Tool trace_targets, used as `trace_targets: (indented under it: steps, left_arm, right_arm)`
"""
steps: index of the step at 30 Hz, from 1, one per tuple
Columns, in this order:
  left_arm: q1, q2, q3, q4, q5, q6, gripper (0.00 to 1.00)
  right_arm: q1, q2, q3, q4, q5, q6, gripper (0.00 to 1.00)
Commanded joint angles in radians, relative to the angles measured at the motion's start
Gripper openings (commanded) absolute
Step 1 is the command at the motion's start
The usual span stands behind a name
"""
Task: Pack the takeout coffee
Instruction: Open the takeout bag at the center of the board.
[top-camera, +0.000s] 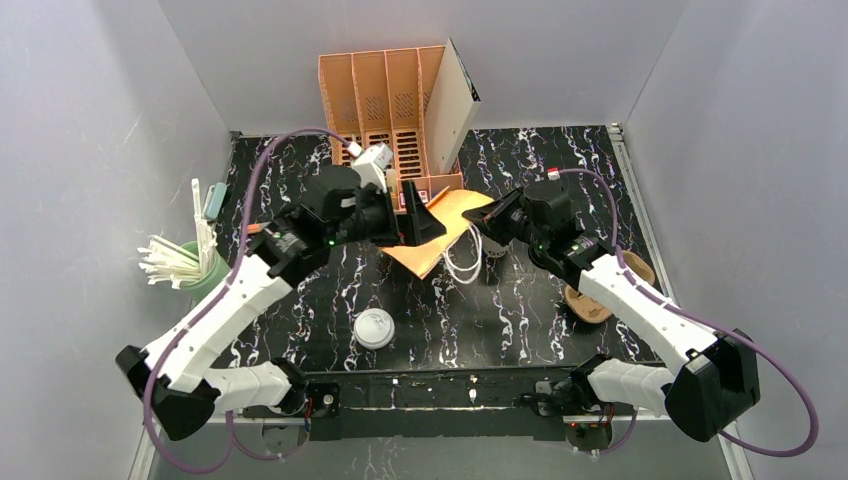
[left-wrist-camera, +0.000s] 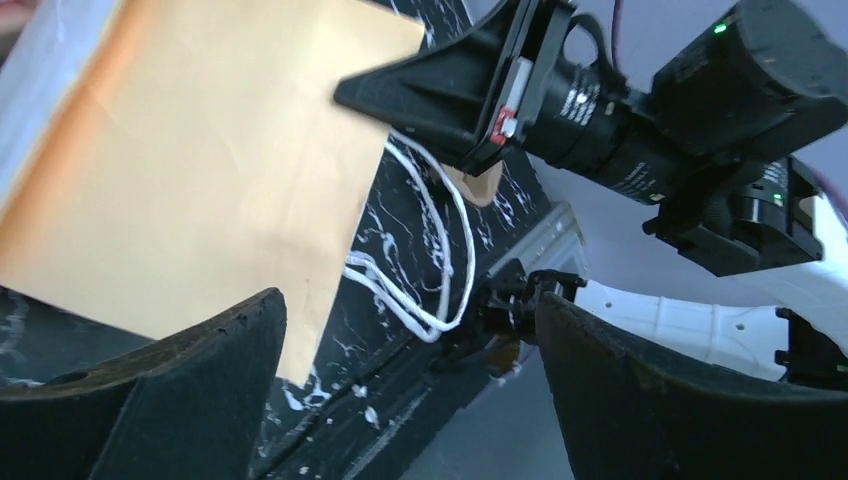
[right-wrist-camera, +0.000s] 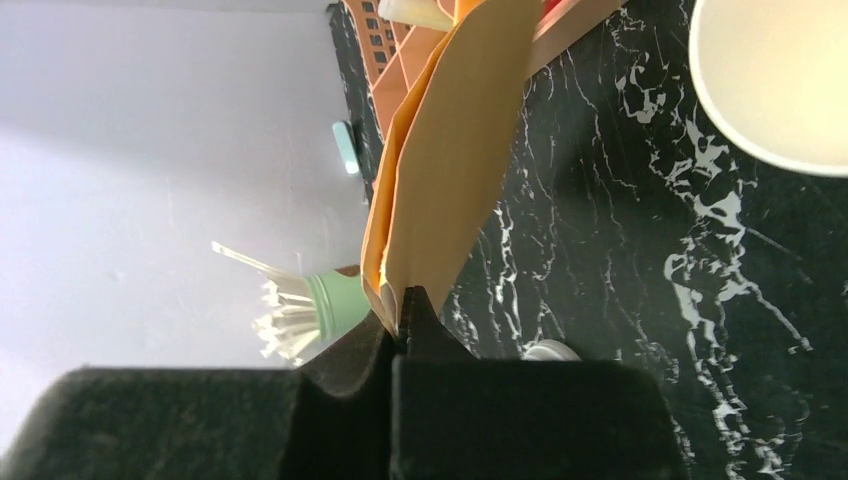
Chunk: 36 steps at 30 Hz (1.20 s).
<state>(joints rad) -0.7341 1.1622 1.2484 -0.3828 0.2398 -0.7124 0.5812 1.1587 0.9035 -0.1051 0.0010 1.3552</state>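
The white paper cup (right-wrist-camera: 775, 85), cream inside, stands open on the black marbled table at the top right of the right wrist view. Its white lid lies flat near the front of the table. An orange-brown paper bag (top-camera: 445, 228) with white string handles (top-camera: 460, 265) lies tilted at the table's middle. My right gripper (top-camera: 479, 223) is shut on the bag's edge (right-wrist-camera: 440, 180), fingertips together (right-wrist-camera: 400, 308). My left gripper (top-camera: 422, 217) is open and empty just over the bag's left side; in its own view (left-wrist-camera: 410, 315) the bag (left-wrist-camera: 200, 150) lies beyond its jaws.
An orange slotted organizer (top-camera: 385, 100) with a white board (top-camera: 455, 100) stands at the back. A green cup of white straws (top-camera: 195, 265) is at the left. A flat white lid (top-camera: 375, 328) lies near the front. A brown tray (top-camera: 600, 295) sits under the right arm.
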Motion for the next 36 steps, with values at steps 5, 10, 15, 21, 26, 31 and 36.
trace_targets:
  steps: [5, 10, 15, 21, 26, 31, 36]
  left_arm:
    - [0.003, -0.008, 0.178, -0.380, -0.153, 0.308, 0.88]
    - [0.004, 0.013, 0.041, -0.285, -0.250, 0.373, 0.84]
    - [0.004, 0.022, -0.101, -0.130, -0.240, 0.402, 0.82]
    - [0.003, 0.089, -0.234, 0.028, -0.226, 0.363, 0.78]
    - [0.003, 0.168, -0.271, 0.088, -0.268, 0.363, 0.79]
    - [0.004, 0.215, -0.268, 0.061, -0.381, 0.372, 0.72]
    - [0.005, 0.253, -0.256, 0.017, -0.472, 0.371, 0.59]
  right_arm:
    - [0.003, 0.009, 0.063, -0.047, -0.196, -0.374, 0.01]
    - [0.003, -0.015, 0.040, -0.105, -0.303, -0.490, 0.01]
    - [0.003, -0.040, 0.037, -0.191, -0.323, -0.568, 0.01]
    - [0.003, -0.039, 0.044, -0.227, -0.314, -0.589, 0.01]
    - [0.003, -0.028, 0.051, -0.227, -0.315, -0.596, 0.01]
    - [0.004, -0.022, 0.056, -0.231, -0.311, -0.599, 0.01]
    - [0.003, -0.024, 0.072, -0.249, -0.291, -0.608, 0.01]
